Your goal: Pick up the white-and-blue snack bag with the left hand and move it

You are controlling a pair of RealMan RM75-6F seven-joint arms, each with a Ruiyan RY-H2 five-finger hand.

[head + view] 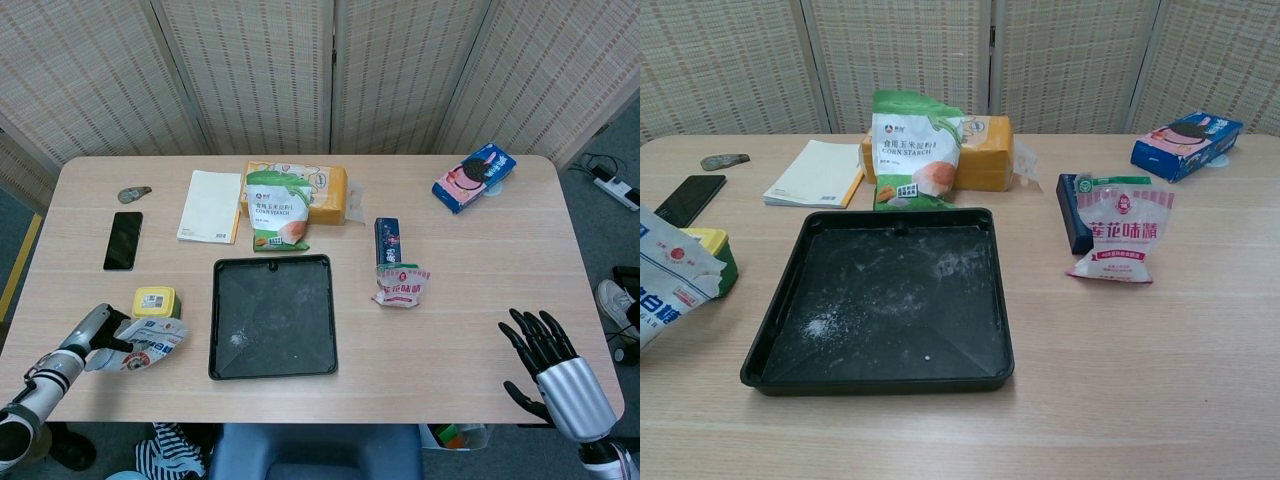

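Gripping white-and-blue sugar bag (143,343), left hand (95,331) (near table edge), right hand (548,358) fingers spread

Left hand (92,331) low at table's near-left edge, closed in a grip, right hand (553,366) fingers spread

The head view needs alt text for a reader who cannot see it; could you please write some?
The robot's left hand holds a white-and-blue sugar bag at the table's near-left corner, beside a black tray. The right hand hangs open off the table's near-right corner. Packets, a phone and a notebook lie further back.
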